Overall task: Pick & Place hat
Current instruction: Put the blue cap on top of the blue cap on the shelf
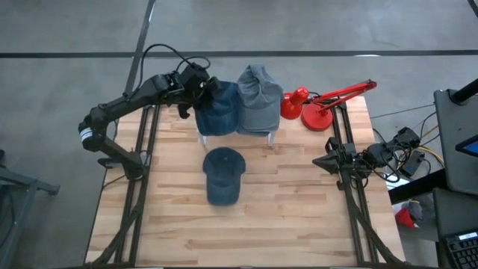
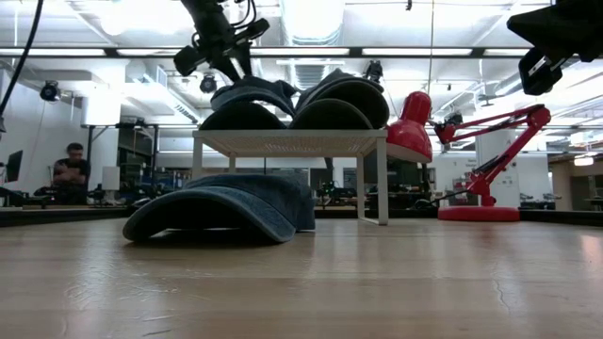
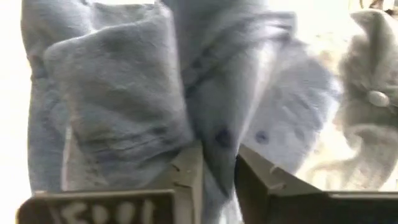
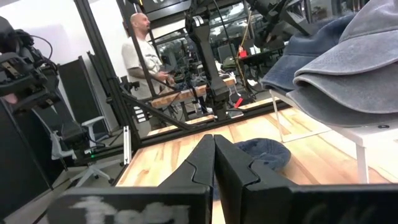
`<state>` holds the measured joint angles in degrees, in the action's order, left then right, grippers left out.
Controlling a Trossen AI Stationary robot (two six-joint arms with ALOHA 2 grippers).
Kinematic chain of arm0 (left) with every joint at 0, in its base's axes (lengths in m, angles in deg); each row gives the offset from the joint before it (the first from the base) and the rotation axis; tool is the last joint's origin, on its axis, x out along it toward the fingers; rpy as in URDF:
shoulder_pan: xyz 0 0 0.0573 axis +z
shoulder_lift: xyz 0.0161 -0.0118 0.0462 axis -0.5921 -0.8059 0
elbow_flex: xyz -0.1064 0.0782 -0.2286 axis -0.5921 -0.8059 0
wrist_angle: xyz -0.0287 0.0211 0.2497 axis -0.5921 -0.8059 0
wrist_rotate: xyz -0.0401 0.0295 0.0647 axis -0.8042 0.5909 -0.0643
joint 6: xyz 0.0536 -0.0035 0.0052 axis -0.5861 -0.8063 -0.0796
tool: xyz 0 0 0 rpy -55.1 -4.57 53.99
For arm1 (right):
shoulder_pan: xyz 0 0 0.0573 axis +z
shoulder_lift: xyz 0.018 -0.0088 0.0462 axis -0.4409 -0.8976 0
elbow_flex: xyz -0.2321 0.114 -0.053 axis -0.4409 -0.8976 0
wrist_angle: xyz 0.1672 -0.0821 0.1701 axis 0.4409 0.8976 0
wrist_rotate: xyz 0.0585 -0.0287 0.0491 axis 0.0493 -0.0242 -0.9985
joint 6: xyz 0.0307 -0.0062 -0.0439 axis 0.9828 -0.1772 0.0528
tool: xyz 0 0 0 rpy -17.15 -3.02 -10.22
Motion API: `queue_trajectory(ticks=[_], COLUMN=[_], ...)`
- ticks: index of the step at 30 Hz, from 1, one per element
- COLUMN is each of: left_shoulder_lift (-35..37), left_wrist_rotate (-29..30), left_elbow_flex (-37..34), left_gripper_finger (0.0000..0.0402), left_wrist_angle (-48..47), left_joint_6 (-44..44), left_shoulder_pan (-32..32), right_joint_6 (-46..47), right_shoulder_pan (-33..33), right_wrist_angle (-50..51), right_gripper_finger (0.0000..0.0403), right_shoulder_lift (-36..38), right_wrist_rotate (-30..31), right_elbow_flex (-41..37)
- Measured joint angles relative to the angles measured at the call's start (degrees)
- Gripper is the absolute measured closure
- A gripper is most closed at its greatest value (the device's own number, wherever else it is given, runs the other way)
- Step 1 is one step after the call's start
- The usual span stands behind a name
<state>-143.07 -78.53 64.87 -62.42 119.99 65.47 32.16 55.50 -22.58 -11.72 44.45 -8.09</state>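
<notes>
Left claw (image 3: 217, 180) pinching soft folded denim hat (image 1: 216, 108)

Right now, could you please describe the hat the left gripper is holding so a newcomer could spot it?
Find the small white stand at the table's far edge. Two hat piles sit on it; the left gripper pinches the darker blue hat, beside the paler grey-blue pile.

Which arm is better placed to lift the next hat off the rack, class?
Left. Its gripper is shut on the dark blue hat on the white rack. The right gripper waits shut at the table's right edge, far from the hats.
</notes>
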Motion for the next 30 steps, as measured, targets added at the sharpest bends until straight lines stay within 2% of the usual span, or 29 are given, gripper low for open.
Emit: queue_trajectory(ticks=[6, 11, 23, 30], left_shoulder_lift=[0.17, 0.94, 7.22, 10.25], left_wrist_rotate=[-1.75, -1.95, -1.95, -1.95], left_elbow_flex=[0.22, 1.80, 3.52, 3.52], left_gripper_finger=[0.0260, 0.0226, 0.0221, 0.0220], left_wrist_angle=[2.62, 2.59, 2.56, 2.57], left_joint_6=[-1.98, -3.53, -5.30, -4.89], left_shoulder_pan=[0.22, 0.48, 0.13, -5.64], right_joint_6=[0.00, 0.00, 0.00, 0.00], right_shoulder_pan=[0.00, 0.00, 0.00, 0.00], right_wrist_angle=[0.00, 0.00, -0.02, -0.02], right_gripper_finger=[0.0394, 0.0394, 0.0394, 0.0394], right_shoulder_lift=[0.00, 0.00, 0.00, 0.00], right_wrist_rotate=[0.00, 0.00, 0.00, 0.00], right_elbow_flex=[0.00, 0.00, 0.00, 0.00])
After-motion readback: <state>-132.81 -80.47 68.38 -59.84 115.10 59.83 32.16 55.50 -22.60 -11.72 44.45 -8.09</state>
